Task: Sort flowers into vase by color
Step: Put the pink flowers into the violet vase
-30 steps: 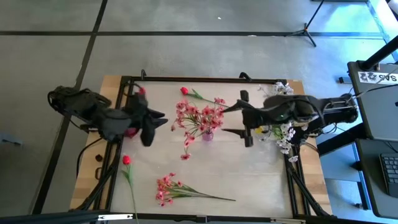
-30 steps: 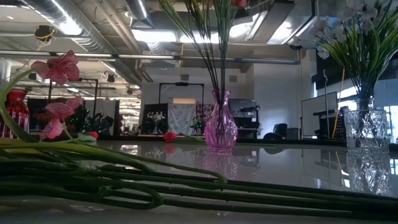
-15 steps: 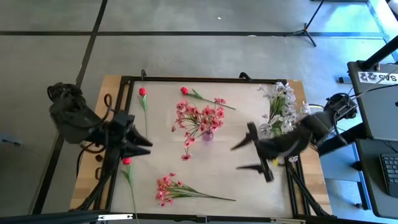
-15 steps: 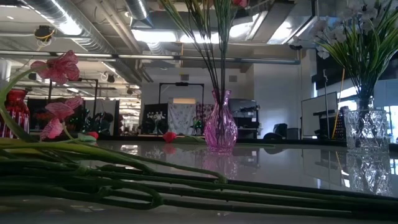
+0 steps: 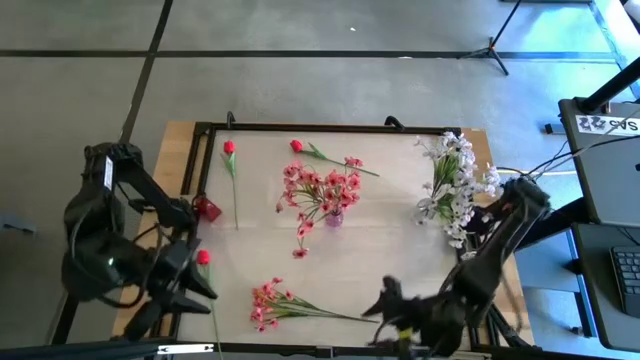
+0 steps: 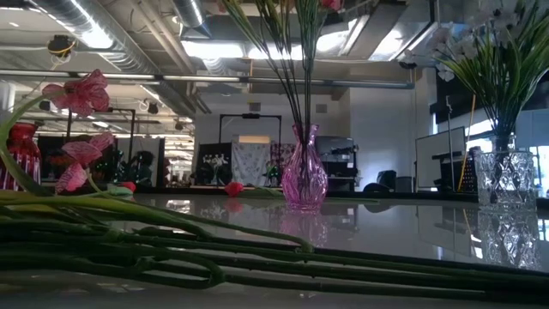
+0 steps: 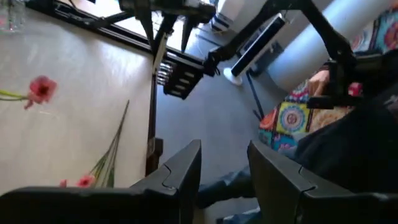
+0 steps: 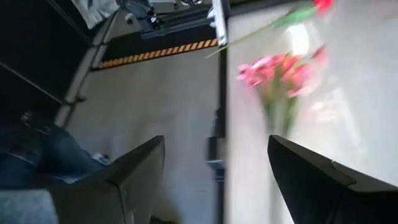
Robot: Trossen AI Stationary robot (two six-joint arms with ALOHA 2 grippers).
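Seen from above, a pink vase [image 5: 333,216] stands mid-table holding pink sprays [image 5: 322,188]. White sprays [image 5: 455,185] fill a clear vase [image 6: 506,176] at the right. A small red vase [image 5: 207,208] stands at the left. Loose on the table lie a red bud [image 5: 228,147] on its stem, a second red bud [image 5: 296,146], a third [image 5: 203,257] near the left edge, and a pink spray [image 5: 268,303] by the near edge. My left gripper [image 5: 205,287] is open over the near left corner. My right gripper [image 5: 385,300] is partly open over the near edge, right of the pink spray's stems.
The black frame rail [image 5: 320,128] runs around the tabletop. Beyond the near edge the wrist views show grey floor and a person's leg in jeans [image 8: 37,155]. In the low view the pink spray's stems [image 6: 171,257] lie close in front.
Both arms have swung away from the table's middle toward its near edge. The left gripper went from beside the red vase to the near left corner. The right gripper went from beside the pink vase to the near edge. The flowers and vases have not moved.
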